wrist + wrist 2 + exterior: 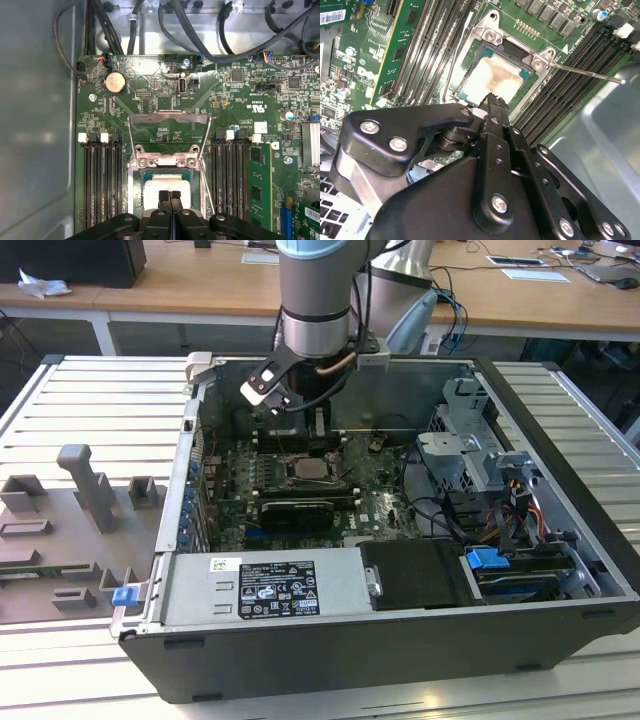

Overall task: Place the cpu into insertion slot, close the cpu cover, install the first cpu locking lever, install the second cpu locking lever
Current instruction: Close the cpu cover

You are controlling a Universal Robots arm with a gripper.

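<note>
The cpu (167,184), with its pale beige top (495,79), lies flat in the insertion slot (134,182) on the green board. The cpu cover (167,118) stands swung open off the slot, its window showing the board behind it. Thin locking lever rods (206,150) run beside the slot, and one (585,71) sticks out over the memory slots. My gripper (169,196) is right over the cpu with its black fingers pressed together and nothing between them. In the exterior view the gripper (312,430) hangs inside the open computer case just above the slot (310,472).
Long black memory slots (100,175) flank the socket on both sides. Black cables (200,30) cross the case wall beyond the board. A drive cage (480,460) and a power supply (265,590) fill the case's other side. A grey fixture tray (70,530) lies at the exterior view's left.
</note>
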